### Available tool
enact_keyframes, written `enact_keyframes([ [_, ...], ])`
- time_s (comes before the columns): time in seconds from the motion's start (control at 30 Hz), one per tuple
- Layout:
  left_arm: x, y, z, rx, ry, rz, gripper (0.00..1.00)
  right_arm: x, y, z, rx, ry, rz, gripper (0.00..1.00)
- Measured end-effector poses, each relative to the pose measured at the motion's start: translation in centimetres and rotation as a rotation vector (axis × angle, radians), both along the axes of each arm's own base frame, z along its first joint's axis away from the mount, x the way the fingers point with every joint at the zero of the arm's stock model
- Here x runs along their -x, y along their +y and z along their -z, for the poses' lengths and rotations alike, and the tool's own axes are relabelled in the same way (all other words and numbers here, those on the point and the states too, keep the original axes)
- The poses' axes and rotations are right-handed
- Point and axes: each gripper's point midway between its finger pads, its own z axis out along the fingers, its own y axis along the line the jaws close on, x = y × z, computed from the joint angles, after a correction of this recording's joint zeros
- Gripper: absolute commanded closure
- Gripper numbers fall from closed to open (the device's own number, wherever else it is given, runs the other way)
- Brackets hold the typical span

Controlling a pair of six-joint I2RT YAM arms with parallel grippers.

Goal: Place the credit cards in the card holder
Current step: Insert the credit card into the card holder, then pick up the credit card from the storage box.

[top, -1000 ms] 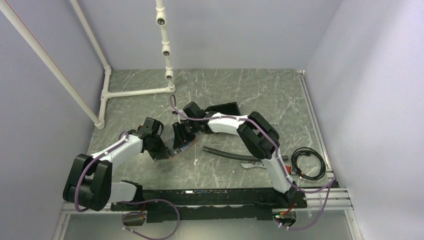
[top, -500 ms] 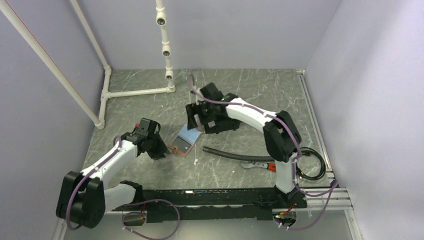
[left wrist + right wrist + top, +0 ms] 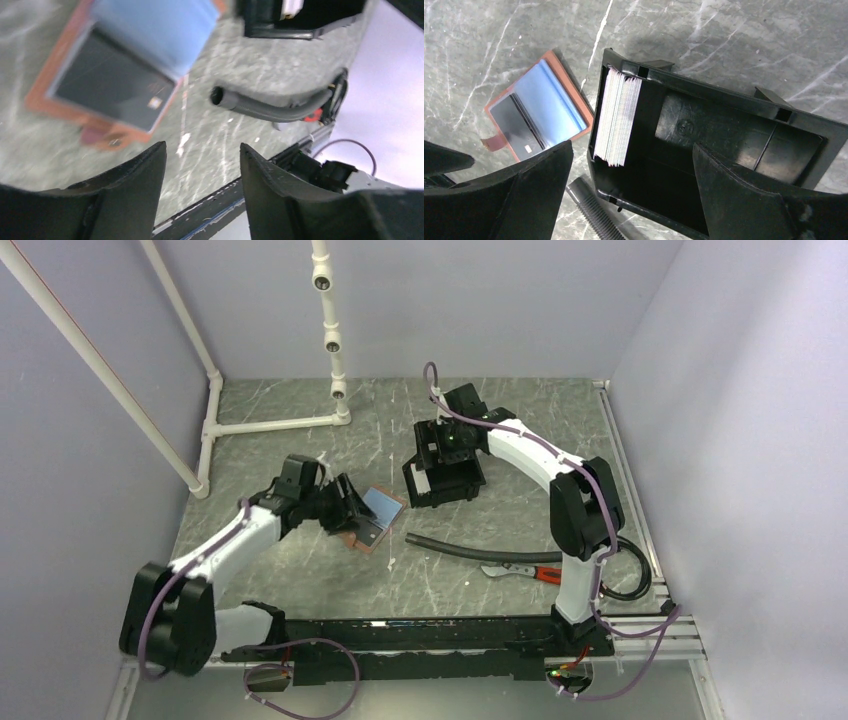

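The tan-brown card holder point(image 3: 352, 539) lies open on the table. A light blue credit card point(image 3: 382, 503) and a dark one point(image 3: 368, 531) lie on its two halves. In the left wrist view the light blue card point(image 3: 155, 30) and the dark card point(image 3: 110, 85) are blurred. My left gripper point(image 3: 352, 506) is open at the holder's left edge, with nothing between its fingers point(image 3: 135, 190). My right gripper point(image 3: 440, 468) hangs open over the black box point(image 3: 470, 485), empty. A stack of thin white-edged cards point(image 3: 619, 117) stands at the box's left wall point(image 3: 596, 125).
A black ribbed hose point(image 3: 470, 550) lies just in front of the holder and the box. A red-handled tool point(image 3: 525, 570) and a coiled black cable point(image 3: 625, 570) lie at the right. A white pipe frame point(image 3: 270, 425) stands at the back left.
Both grippers have opened. The right arm has drawn back from the card holder to above the black box. The left gripper pulled away, then swung right to the holder's left edge.
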Motion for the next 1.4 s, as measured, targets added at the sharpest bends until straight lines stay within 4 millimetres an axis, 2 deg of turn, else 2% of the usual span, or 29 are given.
enact_keyframes([
  [0.13, -2.8, -2.7, -0.1, 0.066, -0.002, 0.087, 0.59, -0.1, 0.2, 0.9, -0.02, 0.031, -0.011, 0.08],
  [0.23, -3.8, -3.5, 2.2, 0.071, 0.045, 0.103, 0.66, -0.1, 0.5, 2.5, -0.037, 0.073, -0.014, 0.09],
  [0.3, -3.4, -3.2, 4.4, 0.04, 0.114, 0.096, 0.69, 0.0, 0.6, 3.3, -0.045, 0.099, -0.011, 0.1],
  [0.43, -2.1, -1.9, 6.7, -0.038, 0.196, 0.069, 0.7, 0.6, 1.2, 4.1, -0.083, 0.134, -0.012, 0.13],
  [0.63, 0.2, 0.0, 7.3, -0.112, 0.229, 0.031, 0.78, 1.4, 2.4, 4.1, -0.163, 0.17, -0.027, 0.2],
  [0.73, 1.3, 0.9, 7.9, -0.145, 0.267, 0.009, 0.78, 1.5, 3.0, 3.9, -0.195, 0.179, -0.035, 0.25],
  [0.97, 3.0, 3.6, 7.9, -0.246, 0.308, -0.058, 0.74, 1.7, 3.8, 3.2, -0.25, 0.191, -0.052, 0.46],
  [1.1, 3.6, 4.9, 7.0, -0.286, 0.295, -0.092, 0.7, 1.8, 3.9, 3.1, -0.268, 0.202, -0.051, 0.61],
  [1.4, 3.8, 5.4, 4.1, -0.284, 0.224, -0.099, 0.68, 1.6, 3.8, 3.2, -0.258, 0.198, -0.044, 0.94],
])
